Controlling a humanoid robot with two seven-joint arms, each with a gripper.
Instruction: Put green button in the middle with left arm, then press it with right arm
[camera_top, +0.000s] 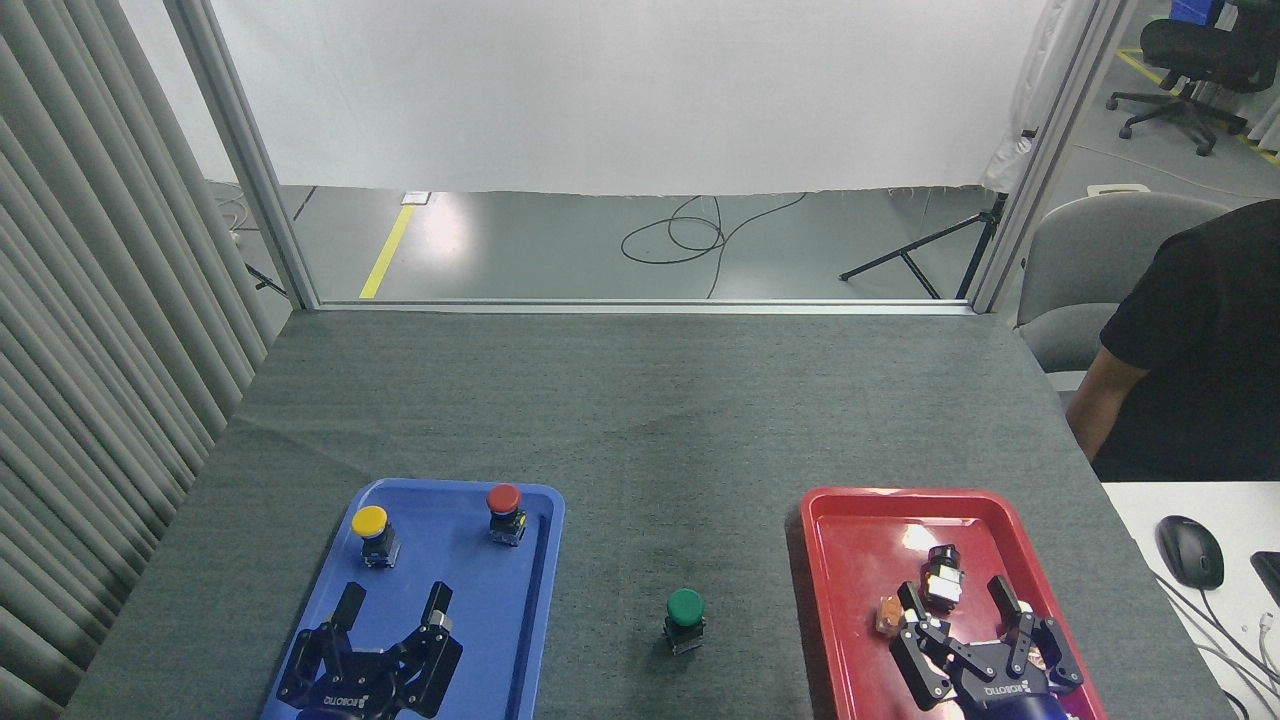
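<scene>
The green button (685, 619) stands upright on the bare dark grey cloth in the middle (660, 450), between the two trays. Over the near part of the blue tray (540, 600), to the button's left, my left gripper (393, 604) is open with nothing between its fingers. My right gripper (958, 602) is open over the near part of the red tray (830, 580), right of the button, and holds nothing.
A yellow button (371, 534) and a red button (505, 512) stand at the far end of the blue tray. Small parts (940, 578) lie in the red tray near my right fingers. A person in black (1190, 360) sits at the right; a mouse (1189, 551) lies on a white desk.
</scene>
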